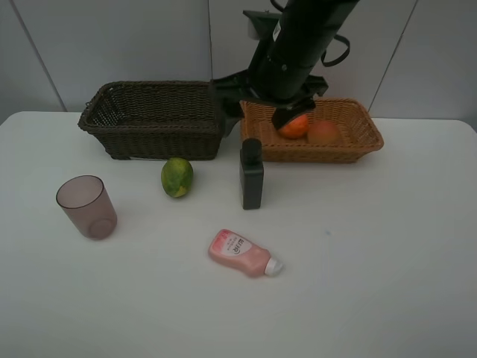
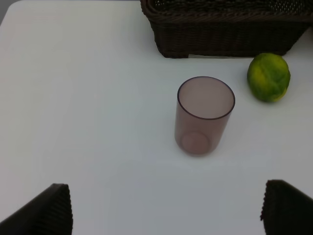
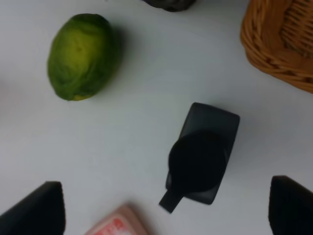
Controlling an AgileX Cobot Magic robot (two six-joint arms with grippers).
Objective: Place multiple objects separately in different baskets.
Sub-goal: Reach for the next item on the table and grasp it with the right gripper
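The orange fruit (image 1: 296, 127) and the red-yellow peach (image 1: 325, 133) lie in the light tan basket (image 1: 361, 142). The dark brown basket (image 1: 153, 112) stands to its left. On the table are the green fruit (image 1: 177, 177), the upright black bottle (image 1: 251, 175), the mauve cup (image 1: 87, 206) and the pink bottle (image 1: 242, 253) lying on its side. My right gripper (image 1: 291, 113) hangs open and empty above the black bottle (image 3: 203, 156), with the green fruit (image 3: 82, 55) beside it. My left gripper (image 2: 167, 195) is open, short of the cup (image 2: 203, 115), and is out of the high view.
The right arm (image 1: 294, 52) reaches down from the back and hides part of the tan basket's left end. The white table (image 1: 373, 246) ends at a grey wall behind the baskets. The dark basket's wall (image 2: 225, 34) stands behind the cup and the green fruit (image 2: 268, 77).
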